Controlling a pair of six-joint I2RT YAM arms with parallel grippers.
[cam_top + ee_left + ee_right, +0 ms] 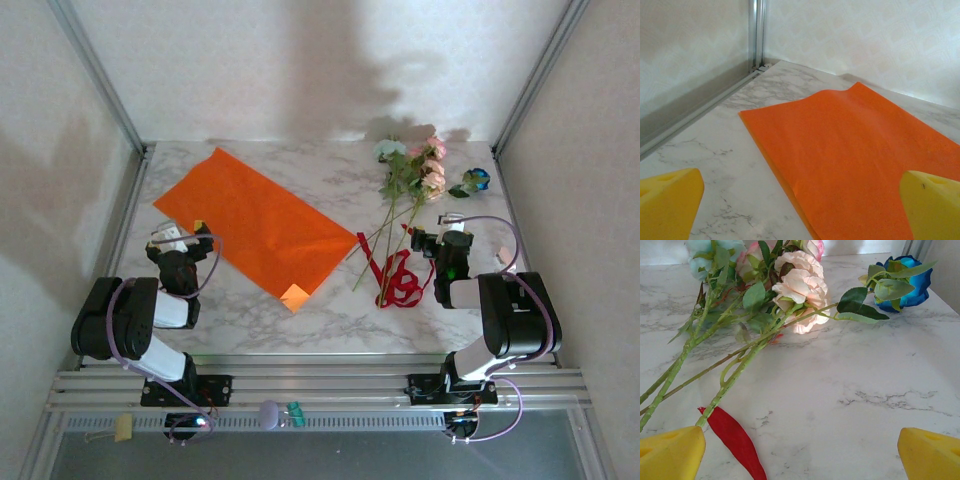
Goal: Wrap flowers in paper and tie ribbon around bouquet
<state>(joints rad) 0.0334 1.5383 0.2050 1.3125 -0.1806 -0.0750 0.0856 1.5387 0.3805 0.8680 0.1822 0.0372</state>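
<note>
Wide open on both sides, the left jaws and the right jaws hold nothing. From the left wrist I see one yellow fingertip (667,202) over bare marble desk (715,150) and the other (932,205) over the orange paper (855,150), so the sheet's near edge runs through the gap. The sheet lies flat and stretches away toward the far wall.

From above, the left arm (150,310) sits at the sheet's left end. The paper (255,220) lies on a slant across the left half of the desk (300,325), and its nearest corner (295,297) is folded over, showing a paler underside.

On the right wrist view, both yellow fingertips (670,452) hang over marble. The red ribbon (735,437) has one end just beside the left tip, inside the gap. Green stems (730,375) cross it and run away to the left. Farther ahead lie the pink roses (800,290) and a pale mint bloom (705,247), with the blue rose (910,280) apart at the far right.

From overhead, the ribbon (400,280) loops just left of the right arm (500,310). The flowers (410,180) fan from there toward the far right corner, their stem ends close to the paper.
</note>
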